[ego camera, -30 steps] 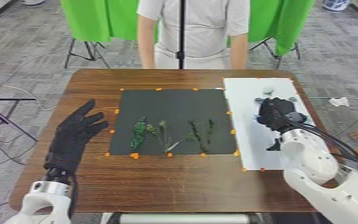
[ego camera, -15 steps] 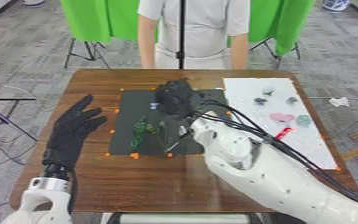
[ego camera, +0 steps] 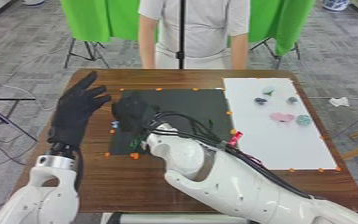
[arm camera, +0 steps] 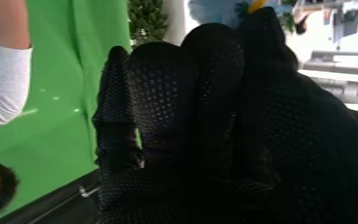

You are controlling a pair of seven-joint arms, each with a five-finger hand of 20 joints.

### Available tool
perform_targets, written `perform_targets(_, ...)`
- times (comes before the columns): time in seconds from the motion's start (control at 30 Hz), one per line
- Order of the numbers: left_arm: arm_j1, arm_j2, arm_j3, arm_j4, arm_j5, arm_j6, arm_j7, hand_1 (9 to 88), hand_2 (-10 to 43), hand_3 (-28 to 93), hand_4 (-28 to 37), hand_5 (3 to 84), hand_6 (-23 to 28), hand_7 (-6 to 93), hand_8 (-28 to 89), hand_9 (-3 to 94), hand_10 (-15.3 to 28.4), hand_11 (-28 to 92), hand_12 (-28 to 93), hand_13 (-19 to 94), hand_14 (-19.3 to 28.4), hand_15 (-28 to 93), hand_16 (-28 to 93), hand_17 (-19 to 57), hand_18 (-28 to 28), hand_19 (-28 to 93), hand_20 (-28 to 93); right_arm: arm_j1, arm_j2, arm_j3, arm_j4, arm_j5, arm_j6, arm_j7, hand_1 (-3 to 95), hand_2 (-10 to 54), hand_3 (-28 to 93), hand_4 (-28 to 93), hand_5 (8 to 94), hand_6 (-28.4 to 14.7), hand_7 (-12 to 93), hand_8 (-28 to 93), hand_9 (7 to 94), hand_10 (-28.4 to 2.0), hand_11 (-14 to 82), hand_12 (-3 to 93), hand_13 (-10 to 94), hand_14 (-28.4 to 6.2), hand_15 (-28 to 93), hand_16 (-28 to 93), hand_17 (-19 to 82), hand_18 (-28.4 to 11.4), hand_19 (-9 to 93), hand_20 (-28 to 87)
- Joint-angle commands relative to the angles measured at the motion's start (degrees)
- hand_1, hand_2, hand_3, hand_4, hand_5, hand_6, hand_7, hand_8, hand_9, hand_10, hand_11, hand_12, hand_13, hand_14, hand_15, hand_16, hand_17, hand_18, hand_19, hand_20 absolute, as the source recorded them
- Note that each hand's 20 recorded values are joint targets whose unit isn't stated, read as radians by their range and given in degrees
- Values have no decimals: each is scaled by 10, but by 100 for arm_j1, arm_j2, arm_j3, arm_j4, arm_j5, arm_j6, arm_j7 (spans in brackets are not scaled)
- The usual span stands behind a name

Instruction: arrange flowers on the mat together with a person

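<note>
Head view: flower (ego camera: 115,124) in right hand (ego camera: 134,111)

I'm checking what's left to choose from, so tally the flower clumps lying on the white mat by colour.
Dark blue-grey flower clumps: 2
Pink flower clump: 1
Grey-green flower clump: 1
Pale green-white flower clump: 1
Total on the white mat: 5

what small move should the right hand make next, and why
Probably ease the blue flower slightly inward over the dark mat before letting go: it's at the right hand's fingertips, right by the mat's left edge.
</note>
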Motion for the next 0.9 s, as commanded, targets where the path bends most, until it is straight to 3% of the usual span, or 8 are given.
perform_targets(0.03, -131, -49, 81, 68, 32, -105, -75, 247, 45, 792, -267, 359, 47, 114, -89, 362, 178, 236, 97, 268, 265, 486, -72, -84, 262, 501, 179, -180, -56, 141, 65, -501, -428, -242, 539, -95, 589, -283, 783, 68, 196, -27, 796, -76, 454, 323, 747, -53, 637, 254, 249, -168, 671, 225)
perform_targets(0.1, -109, -57, 63, 65, 26, -107, -114, 247, 46, 791, -267, 359, 47, 114, -89, 363, 178, 236, 97, 268, 265, 486, -72, -84, 262, 502, 180, -225, -72, 193, 42, -644, -573, -296, 537, -95, 570, -283, 768, 69, 192, -32, 781, -80, 461, 316, 735, -55, 639, 252, 243, -172, 667, 227)
perform_targets(0.4, -82, -348, -57, 81, 230, -338, -374, 249, 46, 790, -264, 356, 48, 115, -89, 362, 178, 236, 98, 269, 265, 487, -73, -84, 262, 502, 180, -249, -90, 204, -6, -639, -669, -152, 474, -95, 624, -283, 707, 71, 195, -58, 735, -92, 498, 271, 700, -62, 650, 234, 228, -179, 658, 244)
perform_targets(0.57, 0, -399, -126, 50, 265, -344, -419, 248, 45, 792, -260, 355, 48, 117, -89, 362, 178, 236, 97, 268, 265, 486, -73, -84, 263, 502, 180, -277, -115, 262, -42, -689, -683, -199, 434, -95, 681, -283, 682, 71, 189, -123, 717, -97, 520, 244, 684, -66, 658, 227, 227, -186, 658, 254)
perform_targets(0.7, -11, -388, -93, 55, 251, -335, -434, 250, 44, 793, -259, 355, 48, 118, -90, 361, 178, 236, 97, 268, 265, 486, -72, -84, 263, 503, 180, -298, -123, 299, -27, -672, -709, -145, 427, -95, 689, -283, 676, 69, 189, -140, 709, -99, 525, 237, 677, -67, 660, 225, 225, -187, 659, 257)
perform_targets(0.8, 129, -420, -189, -18, 294, -294, -427, 250, 44, 793, -259, 354, 48, 118, -90, 361, 178, 237, 97, 268, 265, 486, -72, -84, 264, 503, 180, -335, -123, 383, -71, -594, -709, -173, 424, -95, 688, -283, 675, 69, 189, -141, 707, -99, 526, 234, 675, -69, 662, 223, 225, -190, 661, 259)
perform_targets(0.9, 352, -400, -303, -126, 259, -196, -384, 250, 44, 794, -258, 354, 49, 118, -90, 361, 178, 237, 97, 268, 265, 487, -72, -84, 264, 504, 180, -288, -30, 470, -293, 37, -723, 20, 420, -95, 687, -283, 674, 68, 189, -141, 705, -100, 527, 232, 676, -69, 662, 221, 225, -192, 662, 261)
